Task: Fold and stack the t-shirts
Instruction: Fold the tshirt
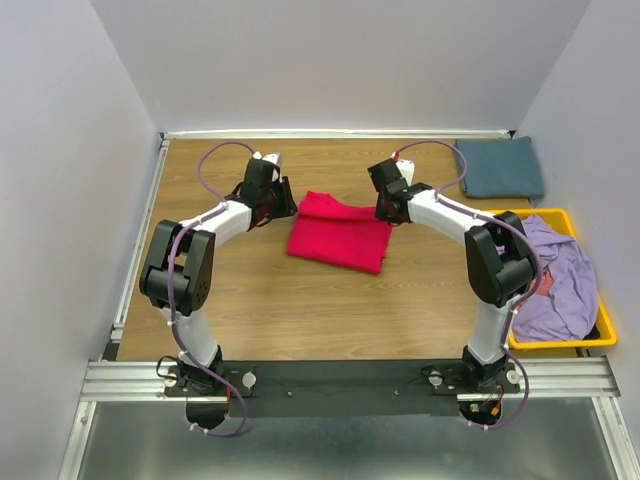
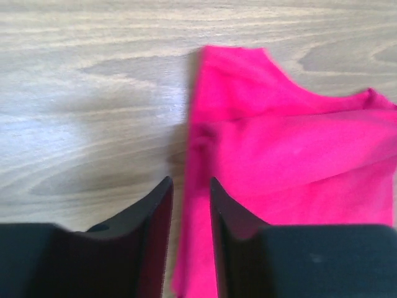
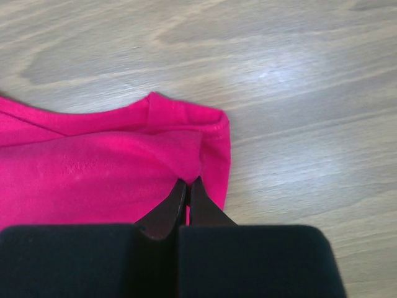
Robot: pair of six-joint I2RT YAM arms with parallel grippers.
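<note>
The crimson-pink t-shirt (image 1: 338,232) lies folded mid-frame on the bench (image 1: 300,310). My right hand (image 3: 188,182) is clenched on its upper-right edge, and my left hand (image 2: 189,183) is released, fingers parted over its left edge. The blue-grey t-shirt (image 1: 500,168) sits folded at upper right, and the lavender t-shirt (image 1: 560,280) is heaped in the yellow bin (image 1: 560,342) at right.

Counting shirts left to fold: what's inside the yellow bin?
A crumpled lavender shirt fills the yellow bin; a sliver of pinkish cloth peeks out at its left edge. Whatever lies beneath is covered.
</note>
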